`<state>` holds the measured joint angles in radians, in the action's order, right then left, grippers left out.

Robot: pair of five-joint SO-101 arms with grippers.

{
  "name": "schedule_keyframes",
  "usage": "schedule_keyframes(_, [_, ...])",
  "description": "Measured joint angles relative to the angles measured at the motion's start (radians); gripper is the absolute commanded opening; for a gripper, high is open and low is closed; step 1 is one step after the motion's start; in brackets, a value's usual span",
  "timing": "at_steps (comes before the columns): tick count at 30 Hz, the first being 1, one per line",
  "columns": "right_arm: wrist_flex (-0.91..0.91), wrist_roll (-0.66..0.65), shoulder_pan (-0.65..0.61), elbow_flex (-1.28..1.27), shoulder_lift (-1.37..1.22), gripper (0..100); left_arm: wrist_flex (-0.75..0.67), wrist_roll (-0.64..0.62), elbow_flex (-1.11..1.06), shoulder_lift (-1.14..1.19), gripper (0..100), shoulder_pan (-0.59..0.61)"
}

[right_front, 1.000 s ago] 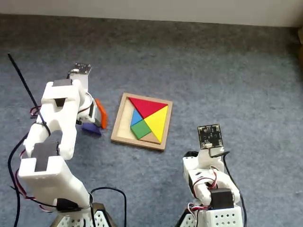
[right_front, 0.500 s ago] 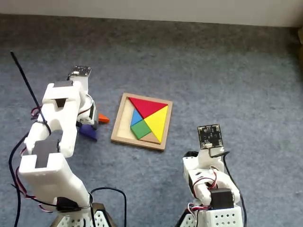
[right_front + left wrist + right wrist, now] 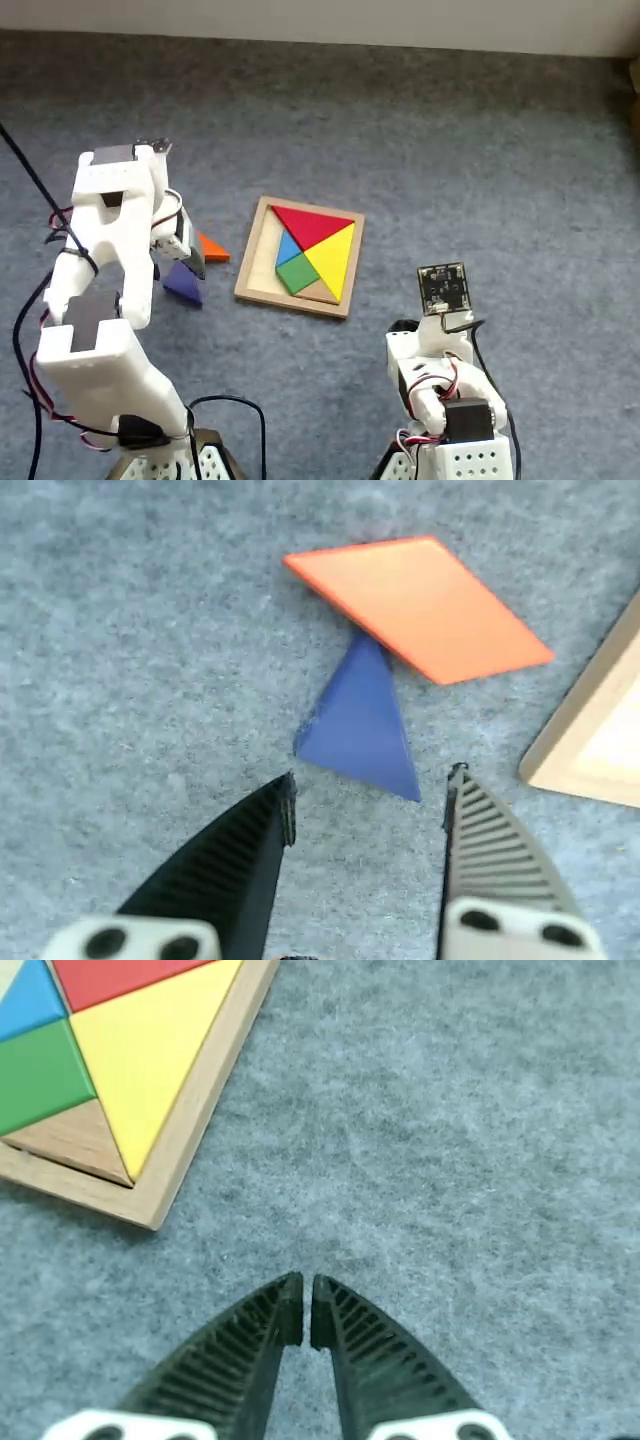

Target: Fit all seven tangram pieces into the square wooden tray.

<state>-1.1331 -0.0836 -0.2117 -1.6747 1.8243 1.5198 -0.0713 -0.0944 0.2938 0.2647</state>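
- Lying on the grey tabletop at the left-centre of the high view, the blue triangle sits just ahead of the left jaws. It is roughly in line with the gap between them and touches neither one.
- The orange parallelogram lies just beyond the blue triangle, one long edge meeting the triangle's tip. In the high view it sits up and to the right of the triangle, towards the tray.
- The left jaws stand wide apart over the tabletop and hold nothing.
- The square wooden tray rests in the middle of the high view, to the right of both loose pieces. It holds a red triangle, a yellow triangle, a light blue triangle and a green square. Bare wood shows along its left side, and a plain wood-coloured triangle lies by its lower edge.
- The right jaws are drawn together with barely a sliver between the tips, gripping nothing. They point at bare tabletop, apart from the tray's corner.
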Motion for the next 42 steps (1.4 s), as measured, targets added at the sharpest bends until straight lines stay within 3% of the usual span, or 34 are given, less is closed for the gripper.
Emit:
schedule_keyframes(4, [0.0,0.0,0.0,0.0,0.0,2.9,-0.003,-0.063,-0.044,0.0,26,0.005])
schedule_keyframes(10, [0.0,0.0,0.0,0.0,0.0,2.9,-0.141,-0.097,-0.176,0.0,25,0.003])
schedule_keyframes(18, [0.0,0.0,0.0,0.0,0.0,2.9,-0.239,-0.101,-0.235,-0.009,9,-0.002])
schedule_keyframes(27, [0.0,0.0,0.0,0.0,0.0,2.9,-0.262,-0.089,-0.236,-0.017,7,-0.005])
schedule_keyframes(32, [0.0,0.0,0.0,0.0,0.0,2.9,-0.261,-0.032,-0.236,-0.043,9,-0.005])
schedule_keyframes(38, [0.0,0.0,0.0,0.0,0.0,2.9,-0.216,0.017,-0.236,-0.164,28,0.002])
schedule_keyframes(42, [0.0,0.0,0.0,0.0,0.0,2.9,-0.215,0.063,-0.236,-0.216,29,0.002])
